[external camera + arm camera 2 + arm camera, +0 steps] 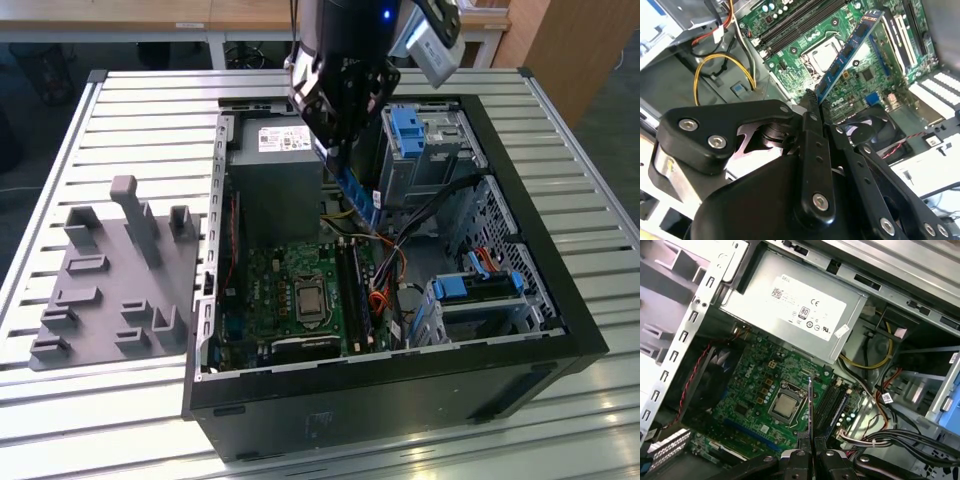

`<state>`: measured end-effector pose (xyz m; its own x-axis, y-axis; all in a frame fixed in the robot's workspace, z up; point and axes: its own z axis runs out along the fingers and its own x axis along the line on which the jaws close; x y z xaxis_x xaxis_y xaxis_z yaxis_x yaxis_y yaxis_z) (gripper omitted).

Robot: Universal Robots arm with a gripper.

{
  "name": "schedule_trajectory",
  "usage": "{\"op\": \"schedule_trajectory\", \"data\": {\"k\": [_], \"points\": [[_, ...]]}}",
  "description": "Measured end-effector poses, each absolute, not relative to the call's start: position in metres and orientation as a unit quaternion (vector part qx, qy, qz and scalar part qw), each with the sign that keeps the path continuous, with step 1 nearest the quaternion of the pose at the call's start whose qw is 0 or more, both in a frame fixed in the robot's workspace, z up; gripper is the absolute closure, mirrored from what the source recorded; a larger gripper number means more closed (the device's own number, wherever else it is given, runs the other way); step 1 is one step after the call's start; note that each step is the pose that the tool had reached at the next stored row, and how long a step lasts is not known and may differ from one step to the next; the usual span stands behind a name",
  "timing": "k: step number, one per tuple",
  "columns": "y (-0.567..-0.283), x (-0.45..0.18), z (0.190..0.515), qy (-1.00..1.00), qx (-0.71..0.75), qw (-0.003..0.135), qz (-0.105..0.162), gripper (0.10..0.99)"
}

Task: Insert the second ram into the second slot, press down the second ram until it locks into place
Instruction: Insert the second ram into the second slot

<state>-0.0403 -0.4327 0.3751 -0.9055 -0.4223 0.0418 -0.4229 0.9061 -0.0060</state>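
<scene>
My gripper [336,150] is shut on the second ram [357,192], a thin blue stick that slants down from the fingers inside the open computer case [560,300]. In the second wrist view the ram [847,50] reaches out from the gripper [815,98] over the green motherboard [880,75]. The first wrist view shows the ram [810,410] edge-on between the fingertips [801,456]. It hangs above the board, clear of the long black memory slots [355,290], which also appear in both wrist views [832,405] [800,22]. Which one is the second slot I cannot tell.
The power supply [272,165] sits at the back of the case, near the gripper. Blue drive bays [410,130] and cable bundles [420,215] crowd the exterior view's right side. The processor socket [305,300] lies beside the slots. A grey peg fixture [110,285] stands on the slatted table.
</scene>
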Motion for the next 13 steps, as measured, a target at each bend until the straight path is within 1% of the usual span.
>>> {"op": "schedule_trajectory", "data": {"k": [13], "points": [[-0.4327, -0.0403, 0.3751, -0.99, 0.142, 0.02, 0.007, 0.949]]}}
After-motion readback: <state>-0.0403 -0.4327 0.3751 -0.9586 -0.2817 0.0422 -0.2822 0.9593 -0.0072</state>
